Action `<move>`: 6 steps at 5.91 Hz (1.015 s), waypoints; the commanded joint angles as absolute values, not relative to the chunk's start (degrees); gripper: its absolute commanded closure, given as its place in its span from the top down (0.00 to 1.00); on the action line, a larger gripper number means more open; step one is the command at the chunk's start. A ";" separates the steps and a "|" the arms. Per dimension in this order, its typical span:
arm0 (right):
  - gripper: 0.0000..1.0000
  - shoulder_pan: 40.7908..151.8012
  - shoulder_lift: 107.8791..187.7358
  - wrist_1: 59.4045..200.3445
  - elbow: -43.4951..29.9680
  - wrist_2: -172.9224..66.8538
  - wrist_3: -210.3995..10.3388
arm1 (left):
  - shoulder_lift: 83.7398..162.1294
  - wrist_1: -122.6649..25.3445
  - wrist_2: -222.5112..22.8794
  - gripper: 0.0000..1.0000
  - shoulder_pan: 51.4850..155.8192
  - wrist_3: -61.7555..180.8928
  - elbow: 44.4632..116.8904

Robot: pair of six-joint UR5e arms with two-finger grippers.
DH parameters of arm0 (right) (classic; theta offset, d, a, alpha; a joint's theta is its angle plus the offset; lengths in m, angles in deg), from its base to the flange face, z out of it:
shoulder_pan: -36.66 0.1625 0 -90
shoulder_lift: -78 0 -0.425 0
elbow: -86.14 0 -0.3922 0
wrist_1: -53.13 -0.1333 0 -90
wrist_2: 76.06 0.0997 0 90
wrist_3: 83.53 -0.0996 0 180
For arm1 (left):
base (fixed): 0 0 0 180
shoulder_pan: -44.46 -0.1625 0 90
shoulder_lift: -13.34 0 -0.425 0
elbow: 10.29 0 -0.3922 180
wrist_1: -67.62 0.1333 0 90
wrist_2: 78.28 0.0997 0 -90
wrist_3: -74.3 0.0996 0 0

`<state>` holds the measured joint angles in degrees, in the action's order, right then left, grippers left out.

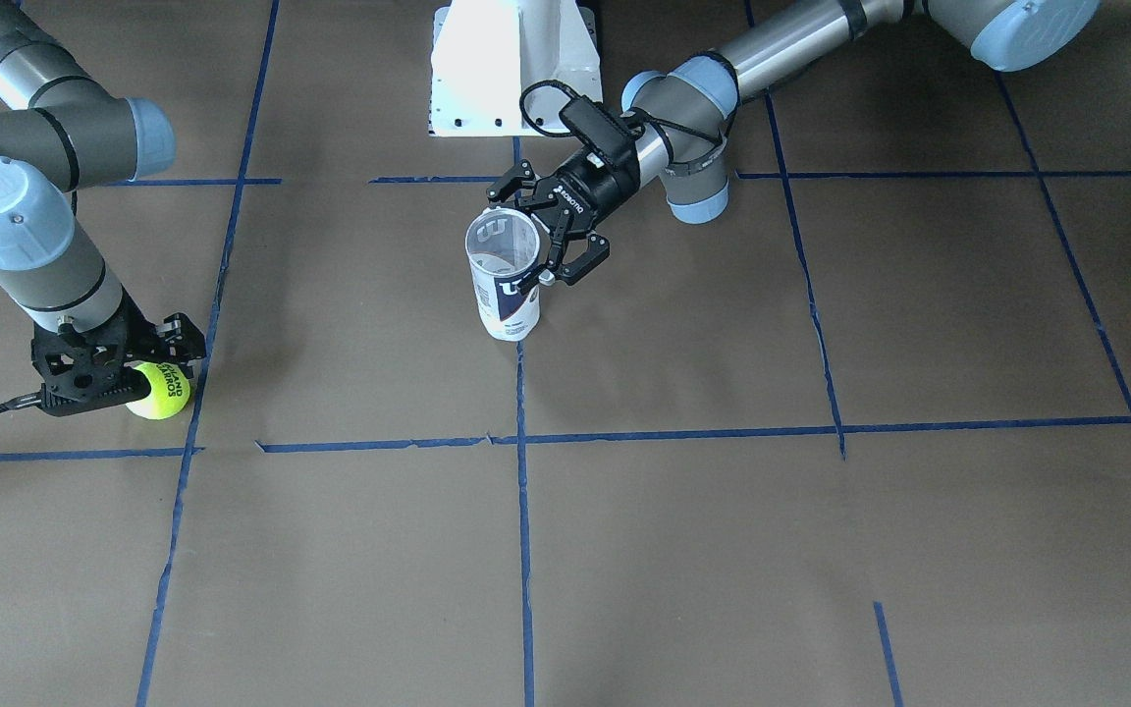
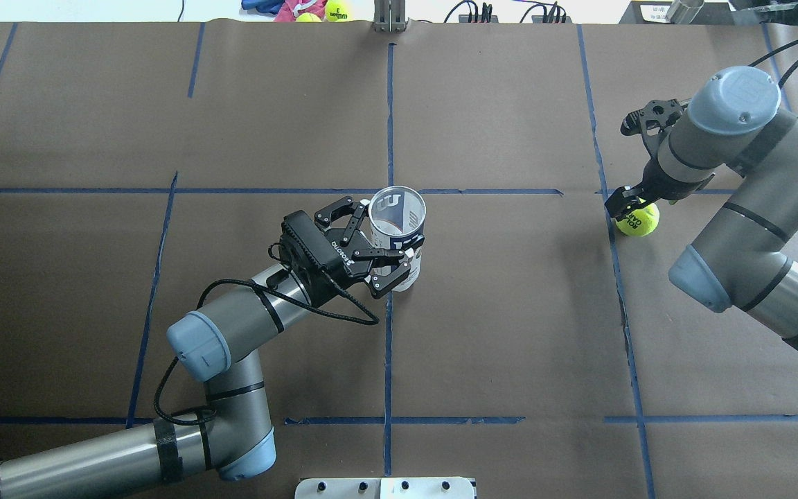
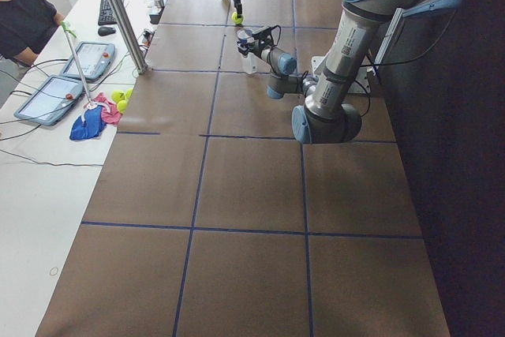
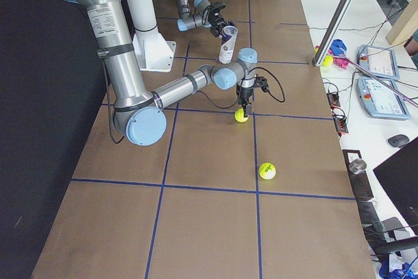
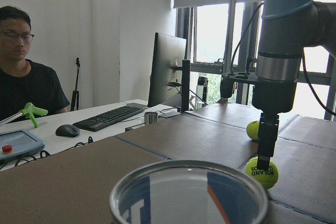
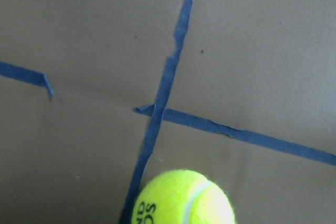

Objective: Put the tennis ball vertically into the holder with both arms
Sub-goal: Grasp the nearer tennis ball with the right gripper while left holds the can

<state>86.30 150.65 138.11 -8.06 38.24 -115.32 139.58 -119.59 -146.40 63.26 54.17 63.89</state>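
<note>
The holder (image 1: 507,306) is standing upright about midway along the worktop (image 2: 510,333). Its open mouth is facing up and its foot is sitting on the blue tape line (image 2: 388,346) that runs from the robot's edge to the operators' edge. The left hand (image 2: 379,239) is reaching in level from the robot's side. It is pinching the holder just under the rim, with one of its black fingers (image 2: 388,274) pressing on each side of the clear wall. In the left wrist view the holder's round rim is filling the bottom of the frame.

The tennis ball (image 2: 639,219) is lying on the worktop well apart from the holder, toward the edge at the robot's right. It is sitting just beside a crossing of tape lines, with its dark lettering showing. The right hand (image 2: 629,208) is pointing straight down over the ball and its tips are reaching down around it. I cannot tell whether the fingers are pressing on the ball or standing off it, because the wrist and the ball are hiding them.

A second ball (image 4: 266,170) is lying nearer that same right edge, apart from the first. The white pedestal (image 1: 511,69) is standing at the robot's edge. A man in a black shirt (image 5: 21,77) is sitting beyond the operators' edge.
</note>
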 commanded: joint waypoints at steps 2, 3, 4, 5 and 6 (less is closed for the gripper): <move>0.99 84.92 148.49 138.12 -2.65 37.94 -113.50 | 139.46 -119.68 -146.40 0.82 63.27 54.17 63.89; 0.93 84.83 148.58 135.51 -1.76 38.11 -112.72 | 139.38 -119.76 -146.40 0.83 63.27 54.17 63.89; 0.46 84.83 148.66 134.96 -1.83 39.07 -112.62 | 139.38 -119.76 -146.40 0.83 63.27 54.17 63.89; 0.03 86.48 147.79 134.87 -2.18 45.08 -113.14 | 139.20 -119.76 -146.40 0.83 63.27 54.17 63.89; 0.00 89.63 147.44 135.30 -5.06 50.36 -113.67 | 139.20 -119.85 -146.40 0.83 63.18 54.17 63.89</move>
<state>87.16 147.86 135.09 -3.03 45.47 -113.22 139.24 -119.79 -146.40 63.25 54.17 63.89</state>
